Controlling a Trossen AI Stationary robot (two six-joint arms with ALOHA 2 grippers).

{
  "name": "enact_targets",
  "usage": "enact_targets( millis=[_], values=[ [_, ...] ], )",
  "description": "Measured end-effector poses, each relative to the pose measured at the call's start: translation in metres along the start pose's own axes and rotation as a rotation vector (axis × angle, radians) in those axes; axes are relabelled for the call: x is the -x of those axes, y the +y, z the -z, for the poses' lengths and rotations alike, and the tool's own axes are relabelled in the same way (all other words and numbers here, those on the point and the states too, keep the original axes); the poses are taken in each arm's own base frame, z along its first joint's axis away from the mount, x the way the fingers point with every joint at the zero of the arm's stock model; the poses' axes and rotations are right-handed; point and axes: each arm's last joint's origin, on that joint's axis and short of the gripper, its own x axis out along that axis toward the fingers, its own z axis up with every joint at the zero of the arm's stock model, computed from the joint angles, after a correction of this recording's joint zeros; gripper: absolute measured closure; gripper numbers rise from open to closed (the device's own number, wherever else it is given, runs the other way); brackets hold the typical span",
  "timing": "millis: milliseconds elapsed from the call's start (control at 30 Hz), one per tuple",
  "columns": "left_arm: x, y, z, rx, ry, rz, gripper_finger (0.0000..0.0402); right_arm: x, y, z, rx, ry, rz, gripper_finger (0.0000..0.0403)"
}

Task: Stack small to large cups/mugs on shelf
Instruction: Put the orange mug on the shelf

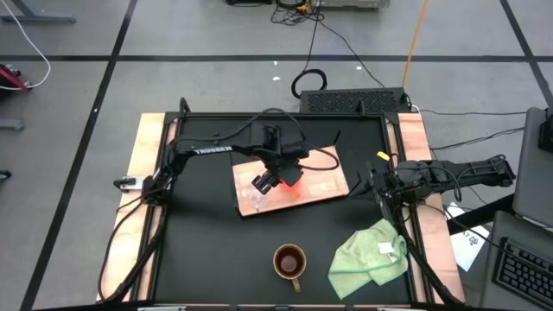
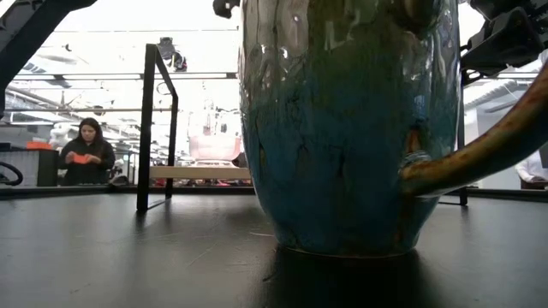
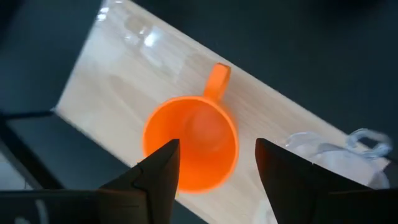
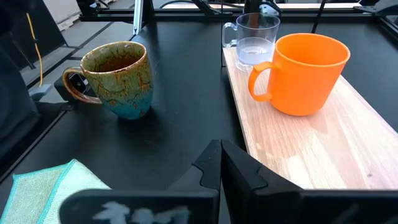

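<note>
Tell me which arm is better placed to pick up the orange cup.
The left. Its gripper hangs open directly above the orange cup on the wooden board, while the right gripper waits shut at the table's right edge.

The wooden shelf board (image 1: 324,188) lies tilted near the middle of the black bench (image 1: 207,250). The left arm reaches in from the bench's left edge, and its left hand (image 1: 278,180) hangs with fingers spread over the orange cup (image 1: 292,180), which stands on the board. The small clear glass cup (image 1: 253,200) sits on the board's left end, just beside the orange one. The brown mug (image 1: 289,262) stands on the bench near its front edge, well apart from the board. A light green cloth (image 1: 370,257) lies crumpled toward the front right corner. The right hand (image 1: 370,183), fingers closed, waits at the bench's right edge.
</note>
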Motion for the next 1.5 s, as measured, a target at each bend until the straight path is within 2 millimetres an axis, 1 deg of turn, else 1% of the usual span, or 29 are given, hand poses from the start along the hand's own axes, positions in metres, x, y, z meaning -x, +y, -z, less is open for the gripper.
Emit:
enact_targets(
  millis=[67,133,233,367,433,500,533,667,733,833,933,1100,1200,1300,1367,1433,1500],
  values=[
    [0.012,-0.002,-0.001,0.049,-0.003,-0.004,0.019,0.0,0.0,0.0,0.0,0.0,0.0,0.0403],
    [0.019,-0.006,0.002,0.093,0.017,0.013,0.0191,0.0,0.0,0.0,0.0,0.0,0.0,0.0403],
    [0.028,-0.015,0.01,0.138,0.069,0.065,0.0213,0.0,0.0,0.0,0.0,0.0,-0.002,0.0403],
    [0.042,-0.022,0.012,0.24,0.059,0.053,0.0286,0.0,0.0,0.0,0.0,0.001,-0.003,0.0403],
    [0.051,-0.029,0.013,0.231,0.047,0.055,0.033,0.0,0.0,0.0,0.0,0.001,-0.003,0.0403],
    [0.065,-0.04,0.014,0.195,0.026,0.048,0.0375,0.0,0.0,0.0,0.0,0.001,-0.004,0.0403],
    [0.07,-0.044,0.014,0.19,0.012,0.047,0.0388,0.0,0.0,0.0,0.0,0.001,-0.004,0.0403],
    [0.097,-0.059,0.017,0.19,-0.084,0.019,0.0388,-0.001,0.0,0.0,0.0,0.004,-0.003,0.0403],
    [0.116,-0.069,0.023,0.195,-0.151,-0.001,0.0392,-0.001,0.0,0.0,-0.001,0.006,-0.004,0.0403],
    [0.14,-0.086,0.036,0.21,-0.242,-0.018,0.0398,-0.001,0.0,0.0,-0.001,0.008,-0.004,0.0403],
    [0.152,-0.101,0.049,0.226,-0.318,-0.079,0.0399,-0.002,0.0,0.0,-0.001,0.009,-0.004,0.0403],
    [0.159,-0.13,0.075,0.256,-0.424,-0.154,0.04,-0.002,0.0,0.0,-0.001,0.01,-0.004,0.0403],
    [0.151,-0.146,0.092,0.292,-0.459,-0.187,0.0399,-0.002,0.0,0.0,-0.001,0.01,-0.004,0.0403],
    [0.14,-0.161,0.107,0.344,-0.537,-0.214,0.04,-0.002,0.0,0.0,-0.001,0.01,-0.004,0.0403],
    [0.131,-0.168,0.114,0.39,-0.63,-0.224,0.04,-0.002,0.0,0.0,-0.001,0.01,-0.004,0.0403],
    [0.119,-0.177,0.12,0.389,-0.691,-0.218,0.0399,-0.002,0.0,0.0,-0.001,0.01,-0.004,0.0403],
    [0.105,-0.188,0.127,0.376,-0.716,-0.203,0.04,-0.002,0.0,0.0,0.002,0.01,-0.004,0.0403]
  ],
)
